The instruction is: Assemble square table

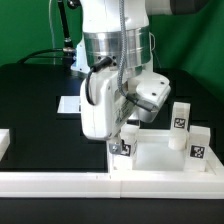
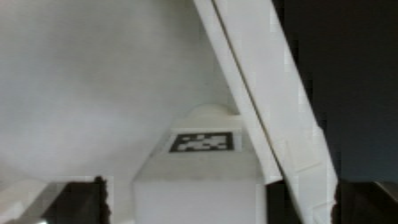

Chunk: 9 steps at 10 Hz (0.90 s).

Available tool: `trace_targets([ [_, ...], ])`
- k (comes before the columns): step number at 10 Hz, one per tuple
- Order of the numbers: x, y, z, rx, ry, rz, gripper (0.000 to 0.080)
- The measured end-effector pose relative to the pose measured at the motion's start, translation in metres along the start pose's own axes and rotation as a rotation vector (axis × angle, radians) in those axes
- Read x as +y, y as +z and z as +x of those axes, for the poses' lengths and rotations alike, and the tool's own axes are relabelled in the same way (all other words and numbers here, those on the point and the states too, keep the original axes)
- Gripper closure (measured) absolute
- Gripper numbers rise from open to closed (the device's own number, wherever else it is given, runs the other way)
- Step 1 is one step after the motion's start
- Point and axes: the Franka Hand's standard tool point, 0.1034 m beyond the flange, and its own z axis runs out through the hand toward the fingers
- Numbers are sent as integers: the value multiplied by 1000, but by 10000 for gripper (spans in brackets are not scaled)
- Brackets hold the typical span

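Note:
The white square tabletop [image 1: 152, 158] lies at the exterior view's lower right, against the border rail. Two white tagged legs [image 1: 180, 115] [image 1: 197, 144] stand upright on its right side. My gripper [image 1: 127, 133] is open around a third white leg [image 1: 124, 147], standing upright at the tabletop's left front corner. In the wrist view this leg [image 2: 201, 160] with its tag fills the gap between my dark fingers [image 2: 79, 203], and my gripper [image 2: 192, 208] is open around it. The tabletop's floor [image 2: 89, 90] and raised rim [image 2: 258, 80] lie behind it. The corner socket is hidden.
A long white border rail [image 1: 60, 183] runs along the front. The marker board [image 1: 70, 103] lies on the black table behind my arm. A white piece [image 1: 4, 142] shows at the left edge. A green backdrop stands behind.

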Motion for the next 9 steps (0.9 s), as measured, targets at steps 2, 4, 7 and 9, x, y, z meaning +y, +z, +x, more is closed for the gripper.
trace_targets([
  [2, -3, -32, 7, -20, -57, 25, 151],
  [4, -13, -62, 10, -37, -64, 43, 150],
  [7, -13, -57, 9, -32, -66, 38, 150],
  [9, -13, -56, 9, -32, -66, 38, 150],
])
